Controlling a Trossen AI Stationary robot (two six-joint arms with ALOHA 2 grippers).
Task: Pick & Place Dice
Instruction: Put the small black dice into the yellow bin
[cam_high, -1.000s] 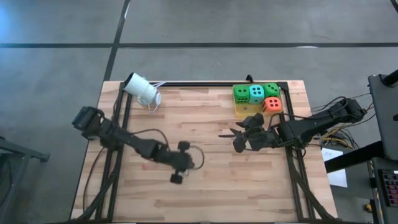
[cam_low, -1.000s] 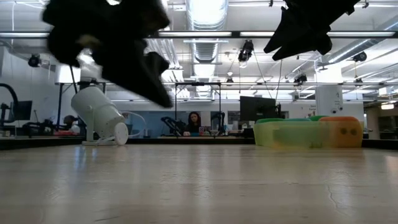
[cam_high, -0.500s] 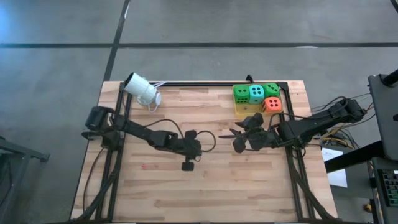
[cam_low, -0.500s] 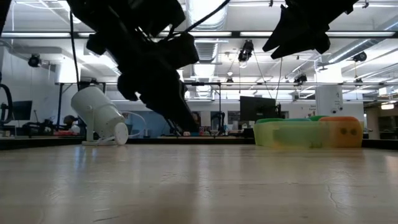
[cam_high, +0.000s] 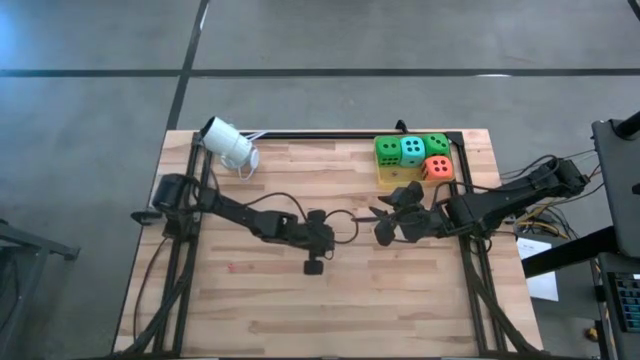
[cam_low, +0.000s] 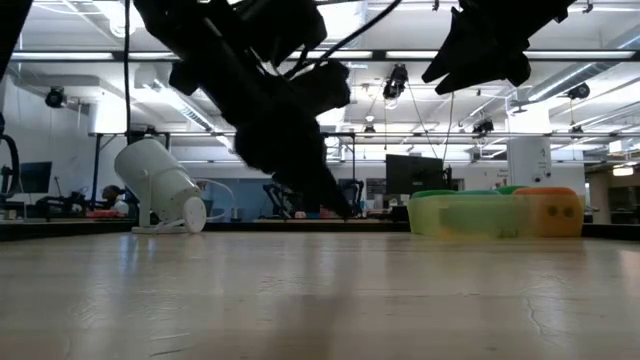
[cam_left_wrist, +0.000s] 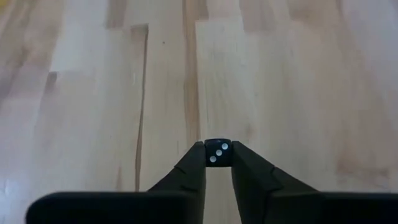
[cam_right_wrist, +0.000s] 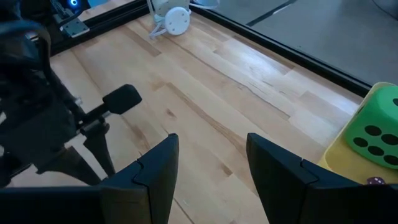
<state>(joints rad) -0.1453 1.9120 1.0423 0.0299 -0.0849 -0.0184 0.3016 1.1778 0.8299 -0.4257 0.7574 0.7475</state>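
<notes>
We see the left gripper (cam_left_wrist: 218, 159) over the bare middle of the table (cam_high: 300, 310), its jaws drawn in to a narrow gap with a small black die (cam_left_wrist: 218, 152) pinched between the fingertips (cam_left_wrist: 196, 157). The die's face with three pale pips is turned toward the wrist. Beyond the tips lies only plank. From the low view we cannot tell how high the die sits above the wood; it seems clear of it.

The right gripper (cam_right_wrist: 211, 155) hangs above the table with its jaws standing well apart and nothing between them. Ahead of its tips we see open planks, and farther off the left arm and a white camera (cam_right_wrist: 176, 17) near the table's edge. Off to one side of its jaws, just beside them, sits a yellow tray (cam_right_wrist: 339, 165) with a green die (cam_right_wrist: 379, 124) in it.

From above, the tray (cam_high: 385, 181) lies just behind the right gripper, in the table's corner, and it holds a small dark red die and four big dice packed together: the green die (cam_high: 388, 150), a teal die (cam_high: 412, 150) touching it, a second green die (cam_high: 437, 144) beyond that, and an orange die (cam_high: 438, 168) nearest the right jaws. All four are well away from the left jaws.
</notes>
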